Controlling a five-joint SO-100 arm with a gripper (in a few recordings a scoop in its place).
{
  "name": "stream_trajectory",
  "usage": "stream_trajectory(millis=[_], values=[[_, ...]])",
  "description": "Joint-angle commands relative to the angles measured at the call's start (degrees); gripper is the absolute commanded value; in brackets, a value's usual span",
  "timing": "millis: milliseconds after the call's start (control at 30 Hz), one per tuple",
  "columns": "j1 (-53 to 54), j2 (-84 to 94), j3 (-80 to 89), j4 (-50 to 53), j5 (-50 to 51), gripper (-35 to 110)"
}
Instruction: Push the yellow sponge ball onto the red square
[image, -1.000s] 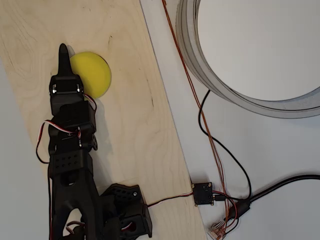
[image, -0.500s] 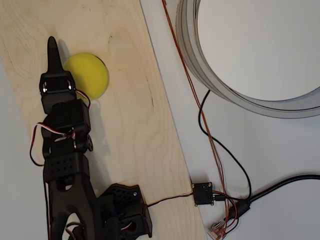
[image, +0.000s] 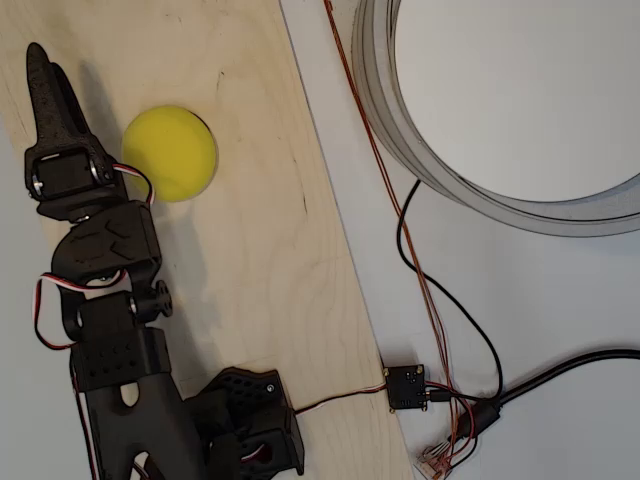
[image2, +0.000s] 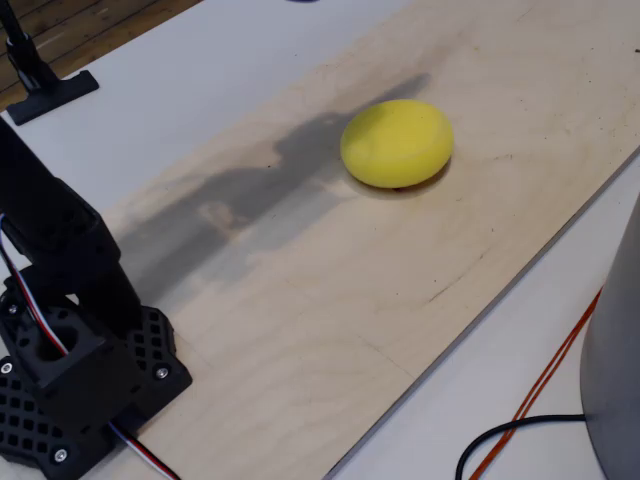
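From the overhead view I have the yellow sponge ball (image: 170, 153) lying on the wooden board (image: 260, 230), off at about 4 o'clock from the tip of my gripper (image: 45, 75) and clear of it, with a strip of bare wood between the two. The black fingers (image: 52, 95) run up to a single narrow point aimed at 12 o'clock, but they are about a third open with nothing pinched between them. The rest of the black arm (image: 110, 330) trails down toward 6 o'clock to its base at the bottom edge.

The overhead view gives me the gripper tip, a big grey ring (image: 400, 130) at 2 o'clock on the white table and a small circuit board (image: 405, 387) with cables at 5 o'clock. The fixed view gives me the ball (image2: 397, 142) from the side, the arm's base (image2: 70, 380) at 8 o'clock and the arm's long shadow falling across the board up to the ball.

The ball is plain matte bright yellow, a round disc from above, a slightly flattened dome from the side, resting on the board (image2: 330, 300) with a thin dark shadow under it
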Motion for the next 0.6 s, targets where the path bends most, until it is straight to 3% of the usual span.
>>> stream_trajectory(millis=[0,400,567], values=[[0.44,4.75,-1.76,-3.16,-1.41,18],[0.44,8.53,-3.78,-4.83,-4.66,19],[0.18,8.61,-3.78,-6.24,-5.62,26]])
